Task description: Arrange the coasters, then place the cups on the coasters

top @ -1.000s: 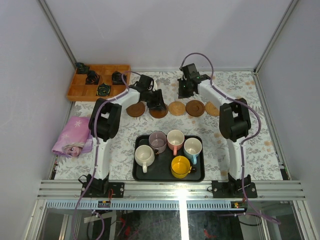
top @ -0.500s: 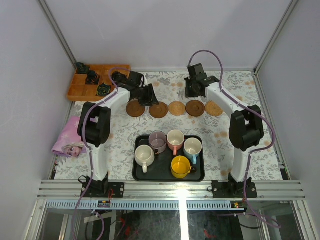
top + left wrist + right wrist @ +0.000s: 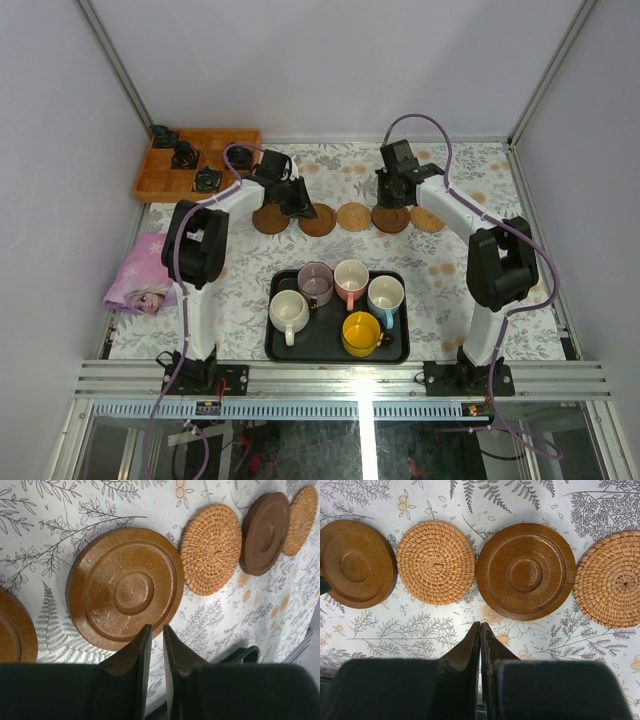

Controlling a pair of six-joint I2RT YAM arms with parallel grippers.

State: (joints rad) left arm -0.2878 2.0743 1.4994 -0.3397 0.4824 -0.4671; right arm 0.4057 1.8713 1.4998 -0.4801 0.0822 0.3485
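Five coasters lie in a row across the back of the table: dark wood (image 3: 270, 219), dark wood (image 3: 318, 221), woven (image 3: 353, 216), dark wood (image 3: 390, 219), woven (image 3: 427, 218). My left gripper (image 3: 299, 204) hovers over the gap between the two left ones. In its wrist view the tips (image 3: 156, 626) stand just off a dark coaster (image 3: 125, 589), nearly together, holding nothing. My right gripper (image 3: 390, 195), shut and empty (image 3: 480, 623), hangs near a dark coaster (image 3: 526, 571) and a woven one (image 3: 435, 562). The cups stand on a black tray (image 3: 283, 350): cream (image 3: 289, 311), mauve (image 3: 316, 283), pink (image 3: 351, 279), blue (image 3: 386, 295), yellow (image 3: 361, 332).
A wooden compartment box (image 3: 195, 165) with small black items sits at the back left. A pink printed cloth (image 3: 145, 272) lies at the left edge. Grey walls and metal posts close in the table on three sides.
The left gripper's jaws have closed almost fully and it has drawn slightly left. The right gripper has shifted right and nearer over the coaster row, still shut.
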